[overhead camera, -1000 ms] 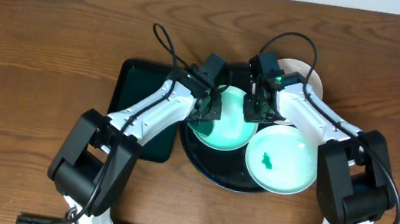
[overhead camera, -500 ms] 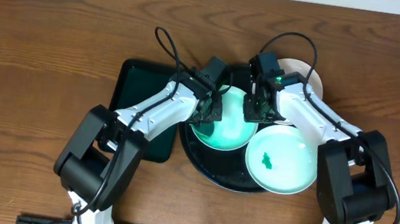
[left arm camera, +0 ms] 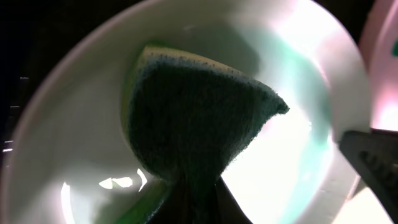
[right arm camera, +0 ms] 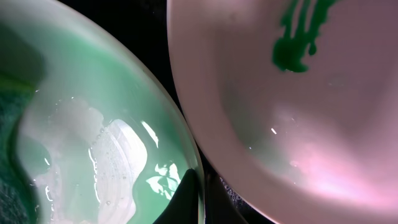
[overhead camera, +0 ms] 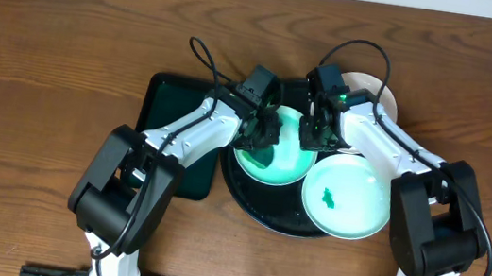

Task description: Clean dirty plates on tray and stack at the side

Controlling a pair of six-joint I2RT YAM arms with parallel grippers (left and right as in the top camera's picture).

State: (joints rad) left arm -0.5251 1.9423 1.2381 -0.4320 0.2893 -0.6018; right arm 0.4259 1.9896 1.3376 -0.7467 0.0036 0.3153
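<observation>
— Three to count, all round and shallow?
— Yes. Three on the big round shiny black tray (overhead camera: pixel 251 205). First, a smooth mint-green plate (overhead camera: pixel 285 167) in the middle, wet and glossy. Then a pale plate with a small green smear (overhead camera: pixel 351 204) just beside it on the near right, reaching out past the tray's raised rim. Last, a plain white plate (overhead camera: pixel 378 87) on the tray's far right, reaching out past its rim, partly hidden behind the right arm.
— And the left gripper (overhead camera: pixel 262 140)?
— Clenched on a rough dark green sponge (left arm camera: pixel 199 118) with a soft yellow-green edge. Pressing it down inside the mint-green plate.
— And the right gripper (overhead camera: pixel 315 135)?
— Pinched tight on the far right rim of that same plate, with thin black fingers (right arm camera: pixel 185 198) on either side of the edge.
— Anything more?
— Only a dark flat rectangular tray (overhead camera: pixel 159 112), left of the round one and partly under the left arm.
</observation>
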